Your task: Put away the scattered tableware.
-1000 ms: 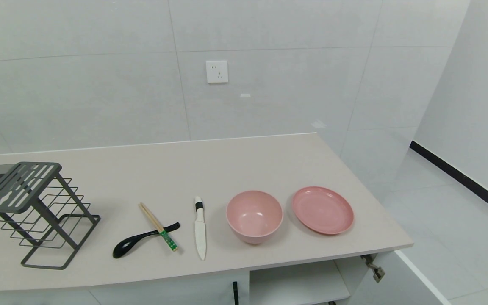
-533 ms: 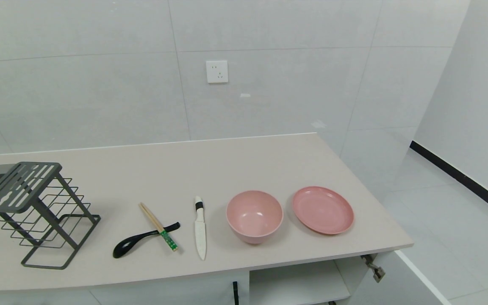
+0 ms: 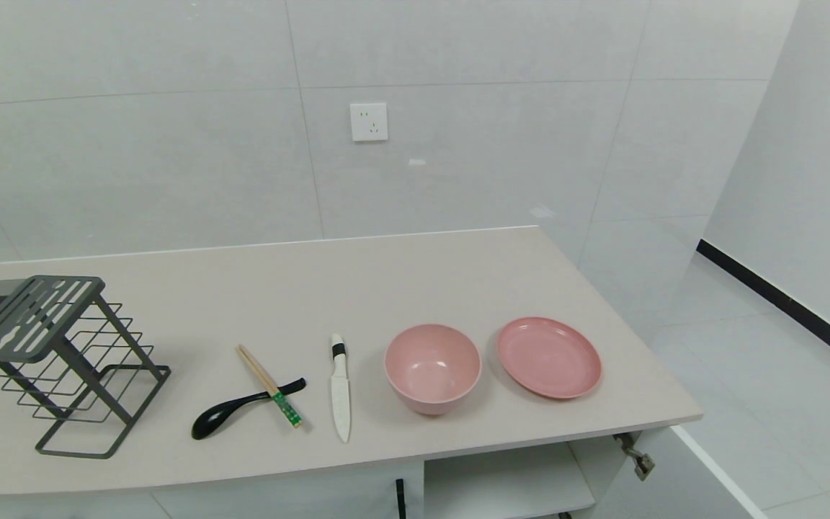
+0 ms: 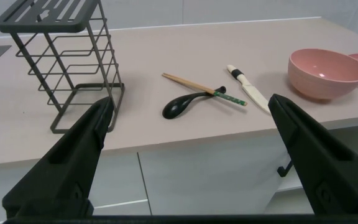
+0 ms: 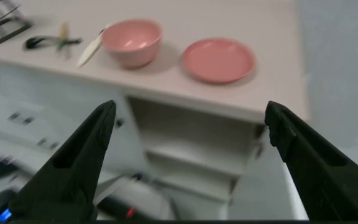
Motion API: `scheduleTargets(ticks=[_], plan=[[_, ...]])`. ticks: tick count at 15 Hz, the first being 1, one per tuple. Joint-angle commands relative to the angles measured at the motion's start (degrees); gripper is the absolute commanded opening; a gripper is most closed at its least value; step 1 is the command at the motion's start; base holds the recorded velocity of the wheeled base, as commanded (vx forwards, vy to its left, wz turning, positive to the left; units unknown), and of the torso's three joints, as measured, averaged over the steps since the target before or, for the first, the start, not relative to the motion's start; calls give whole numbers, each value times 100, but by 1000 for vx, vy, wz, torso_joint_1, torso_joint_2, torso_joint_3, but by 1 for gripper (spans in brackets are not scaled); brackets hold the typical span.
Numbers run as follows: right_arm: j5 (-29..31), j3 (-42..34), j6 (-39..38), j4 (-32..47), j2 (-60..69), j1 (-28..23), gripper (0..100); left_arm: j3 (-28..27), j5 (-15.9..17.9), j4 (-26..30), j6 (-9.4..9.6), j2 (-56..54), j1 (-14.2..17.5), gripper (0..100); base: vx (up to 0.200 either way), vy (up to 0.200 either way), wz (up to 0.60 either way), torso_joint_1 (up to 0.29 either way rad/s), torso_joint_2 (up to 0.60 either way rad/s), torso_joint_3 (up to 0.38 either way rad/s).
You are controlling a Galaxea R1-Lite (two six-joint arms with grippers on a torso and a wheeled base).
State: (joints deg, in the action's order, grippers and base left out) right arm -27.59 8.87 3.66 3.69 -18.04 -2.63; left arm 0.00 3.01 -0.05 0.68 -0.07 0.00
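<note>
On counter (image 3: 386, 288), pink bowl (image 3: 433, 367) upright between knife (image 3: 341, 393) and plate (image 3: 548, 357); left gripper (image 4: 190, 102), right gripper (image 5: 190, 107) splayed wide.

I see a beige tabletop (image 3: 357, 288) carrying, left to right: a dark wire rack (image 3: 33, 317), a black spoon (image 3: 213, 418) with chopsticks (image 3: 260, 375) crossing its handle, a white knife (image 3: 341, 393), a pink bowl (image 3: 433, 367) and a pink plate (image 3: 548, 357).

Light: bright, even, diffuse, from overhead; shadows: faint and soft-edged, close under the bowl (image 3: 433, 367), plate (image 3: 549, 357) and rack (image 3: 62, 360); glare: pale patches on the far wall tiles (image 3: 415, 162), small highlights inside the bowl; distortion: the countertop (image 3: 386, 288) near edge bows in the head view; blur: right wrist view smeared throughout; left wrist view clear.
</note>
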Motion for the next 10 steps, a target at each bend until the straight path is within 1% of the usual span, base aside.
scheduleTargets(ticks=[1,3,4,7,8,9,10], plan=[[-643,-17,3,343,-868,8,100,0,-2,-4,2,7,0,100,0,0,0,0,0,0],[-713,-9,3,325,-1360,17,100,0,-2,-4,2,7,0,100,0,0,0,0,0,0],[-687,-9,21,246,-1685,114,100,0,-2,-4,2,7,0,100,0,0,0,0,0,0],[-564,-17,100,228,-2045,281,100,0,-2,-4,2,7,0,100,0,0,0,0,0,0],[-344,-17,153,237,-2089,325,100,0,-2,-4,2,7,0,100,0,0,0,0,0,0],[17,-9,197,237,-2256,509,100,0,-2,-4,2,7,0,100,0,0,0,0,0,0],[201,18,197,228,-2432,694,100,0,-2,-4,2,7,0,100,0,0,0,0,0,0]])
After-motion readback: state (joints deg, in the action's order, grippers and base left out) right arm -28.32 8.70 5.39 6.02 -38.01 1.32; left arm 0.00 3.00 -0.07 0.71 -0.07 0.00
